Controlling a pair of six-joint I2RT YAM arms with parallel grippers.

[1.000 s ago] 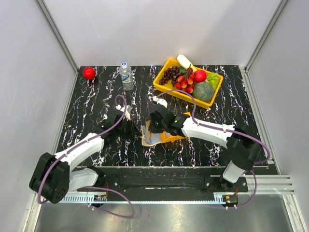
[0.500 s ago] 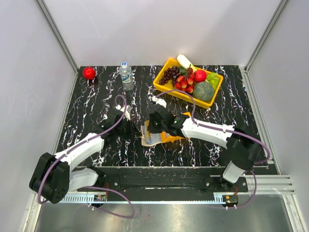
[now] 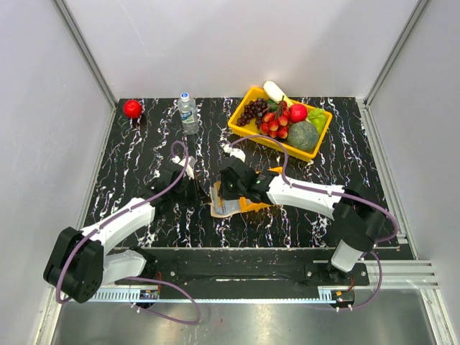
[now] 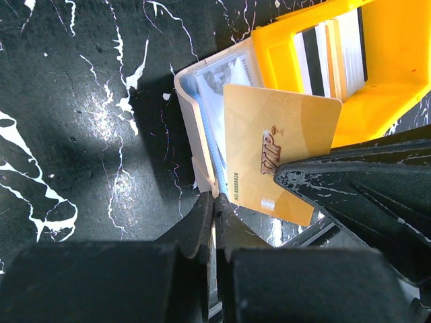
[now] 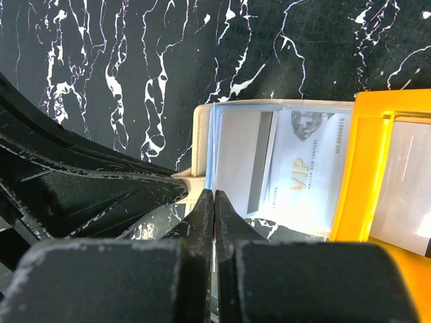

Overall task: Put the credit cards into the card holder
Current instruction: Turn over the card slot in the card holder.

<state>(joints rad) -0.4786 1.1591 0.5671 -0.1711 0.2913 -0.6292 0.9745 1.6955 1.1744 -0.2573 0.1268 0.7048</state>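
The card holder (image 4: 192, 121) lies on the worktop (image 4: 67, 101) against the orange tray (image 4: 279, 54), on the side nearer the left arm; a white card (image 5: 303, 168) already sits in its clear sleeve, and striped cards (image 4: 330, 50) wait in the tray, so I judge the job partly done. The left end effector (image 4: 213, 202) is pinched narrow on the holder's edge farthest from the tray; the right end effector (image 5: 213, 198) clamps a gold card (image 4: 269, 134) just over the holder. Since a second ago the right arm has edged from the tray toward the holder; the left arm looks unmoved.
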